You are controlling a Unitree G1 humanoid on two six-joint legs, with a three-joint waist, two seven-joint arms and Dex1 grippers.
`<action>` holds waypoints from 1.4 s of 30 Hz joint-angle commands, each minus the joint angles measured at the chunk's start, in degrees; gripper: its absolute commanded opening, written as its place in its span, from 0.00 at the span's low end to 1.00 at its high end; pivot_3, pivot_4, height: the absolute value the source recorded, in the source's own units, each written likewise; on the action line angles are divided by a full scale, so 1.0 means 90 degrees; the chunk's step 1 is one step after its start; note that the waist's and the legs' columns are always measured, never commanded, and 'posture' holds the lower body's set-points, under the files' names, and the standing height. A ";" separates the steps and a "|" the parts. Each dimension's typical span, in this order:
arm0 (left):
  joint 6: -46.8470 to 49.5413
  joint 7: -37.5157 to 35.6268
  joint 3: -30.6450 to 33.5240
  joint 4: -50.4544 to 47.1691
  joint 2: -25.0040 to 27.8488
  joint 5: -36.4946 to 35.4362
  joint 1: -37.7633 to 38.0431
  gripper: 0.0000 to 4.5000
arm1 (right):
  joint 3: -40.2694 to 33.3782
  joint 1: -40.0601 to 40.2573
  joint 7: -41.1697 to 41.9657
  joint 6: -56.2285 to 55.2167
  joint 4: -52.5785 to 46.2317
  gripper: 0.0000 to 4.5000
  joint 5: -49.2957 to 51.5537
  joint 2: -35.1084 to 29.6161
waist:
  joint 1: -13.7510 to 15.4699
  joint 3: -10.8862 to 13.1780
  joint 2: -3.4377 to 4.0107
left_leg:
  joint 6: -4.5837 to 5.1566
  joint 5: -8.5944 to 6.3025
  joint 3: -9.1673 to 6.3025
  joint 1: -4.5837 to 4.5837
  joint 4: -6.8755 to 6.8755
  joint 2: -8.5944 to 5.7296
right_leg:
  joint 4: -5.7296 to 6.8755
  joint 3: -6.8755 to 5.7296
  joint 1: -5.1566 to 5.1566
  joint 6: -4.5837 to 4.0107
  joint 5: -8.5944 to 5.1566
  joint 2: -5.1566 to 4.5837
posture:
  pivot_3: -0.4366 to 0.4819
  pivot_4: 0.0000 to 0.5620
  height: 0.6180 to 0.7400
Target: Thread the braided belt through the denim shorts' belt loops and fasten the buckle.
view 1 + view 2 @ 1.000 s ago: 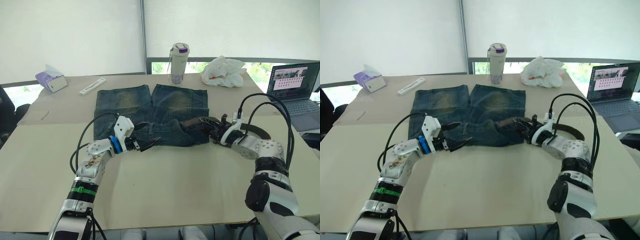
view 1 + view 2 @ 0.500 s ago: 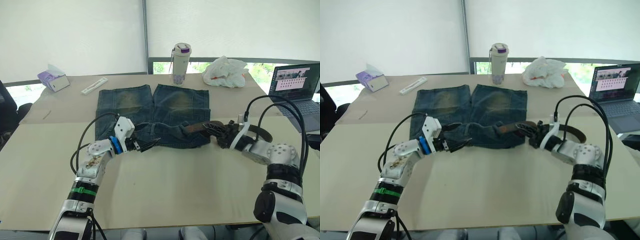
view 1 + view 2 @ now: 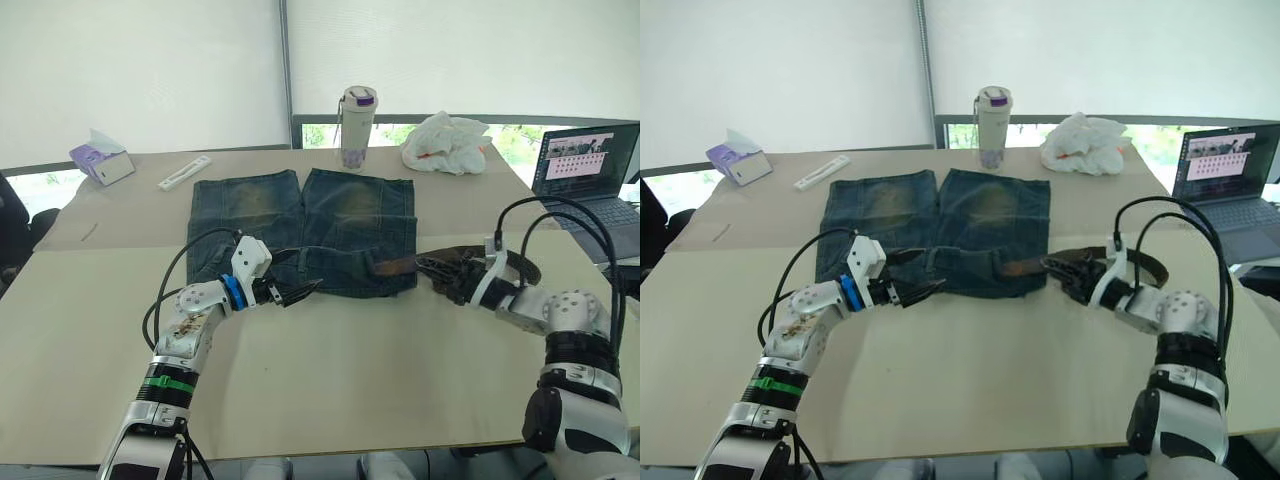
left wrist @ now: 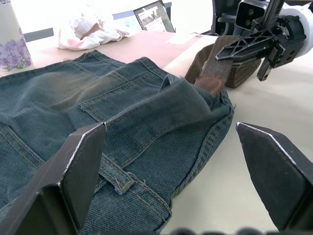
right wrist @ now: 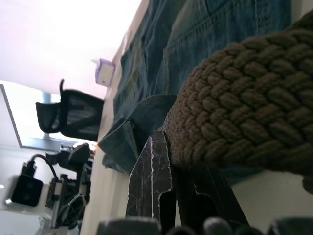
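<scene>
- The braided belt bulges large and close, its thick olive-brown weave plain to see.
- The right gripper has its black fingers clamped on the strap's underside.
- Behind lie the denim shorts, one fold of waistband beside the belt.
- A black chair stands far off.

One pair of dark blue denim shorts, one olive-brown braided belt, one lidded tumbler, one open laptop, one tissue box, one crumpled white bag.
</scene>
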 commanded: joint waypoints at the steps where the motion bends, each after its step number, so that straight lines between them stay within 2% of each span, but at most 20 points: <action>1: -0.0096 0.0051 -0.0083 -0.0234 -0.0072 0.0066 -0.0032 1.00 | 0.0100 -0.0438 0.0144 -0.0438 0.0220 0.00 -0.0205 0.0037 | 0.0007 0.0000 0.0000 | 0.0000 0.0000 0.0000 0.0000 0.0001 0.0000 | 0.0000 0.0000 0.0000 0.0000 0.0000 -0.0001 | 0.48 0.27 1.00; 6: -0.0122 0.0068 -0.0297 -0.0308 -0.0277 0.0144 -0.0035 1.00 | 0.0249 -0.0851 0.0685 -0.1146 0.0852 0.00 -0.0530 0.0074 | 0.0037 0.0000 0.0000 | 0.0000 0.0000 0.0001 -0.0002 0.0003 -0.0009 | -0.0003 -0.0003 0.0001 0.0001 0.0000 -0.0005 | 0.48 0.27 1.00; 12: -0.0221 0.0089 -0.0326 -0.0158 -0.0312 0.0211 -0.0099 1.00 | 0.0733 -0.1028 0.1470 -0.0947 0.1025 0.00 -0.0741 0.0106 | 0.0005 0.0000 0.0000 | 0.0000 0.0000 -0.0006 0.0000 0.0003 -0.0010 | 0.0000 -0.0002 -0.0001 0.0000 0.0001 -0.0004 | 0.48 0.27 1.00; 15: -0.0242 0.0088 -0.0326 -0.0142 -0.0320 0.0236 -0.0121 1.00 | 0.0910 -0.1073 0.1354 -0.1101 0.1238 0.00 -0.1011 0.0217 | -0.0005 0.0000 0.0000 | 0.0000 0.0000 -0.0012 0.0004 0.0003 -0.0008 | 0.0004 -0.0001 -0.0001 0.0000 0.0001 -0.0003 | 0.48 0.27 1.00; 20: -0.0260 0.0111 -0.0311 -0.0162 -0.0302 0.0256 -0.0100 1.00 | 0.0974 -0.0933 0.1055 -0.2032 0.1335 0.00 -0.1525 0.0325 | 0.0007 0.0000 0.0000 | 0.0000 0.0000 -0.0015 0.0003 0.0004 -0.0010 | 0.0005 0.0000 -0.0003 0.0000 0.0001 -0.0006 | 0.48 0.27 1.00; 26: -0.0248 0.0156 -0.0294 -0.0216 -0.0298 0.0281 -0.0016 1.00 | 0.1137 -0.0593 0.1037 -0.2690 0.1119 0.00 -0.2021 0.0076 | 0.0037 0.0000 0.0000 | 0.0000 0.0000 -0.0017 0.0003 0.0005 -0.0013 | 0.0004 0.0000 0.0000 0.0001 0.0001 -0.0011 | 0.48 0.27 1.00; 34: -0.0327 0.0157 -0.0248 0.0008 -0.0285 0.0331 -0.0101 1.00 | 0.1080 -0.0396 0.1005 -0.2783 0.0752 0.00 -0.2154 -0.0089 | 0.0018 0.0000 0.0000 | 0.0000 0.0000 -0.0019 0.0005 0.0004 -0.0013 | 0.0004 0.0001 -0.0001 0.0002 0.0001 -0.0008 | 0.48 0.27 1.00; 42: -0.0433 0.0169 -0.0322 0.0215 -0.0376 0.0398 -0.0195 1.00 | 0.1040 -0.0162 0.0832 -0.2617 0.0050 0.00 -0.1990 0.0191 | 0.0021 0.0000 0.0000 | 0.0000 0.0000 -0.0024 0.0005 0.0005 -0.0013 | 0.0005 0.0002 0.0000 0.0002 0.0001 -0.0010 | 0.48 0.27 1.00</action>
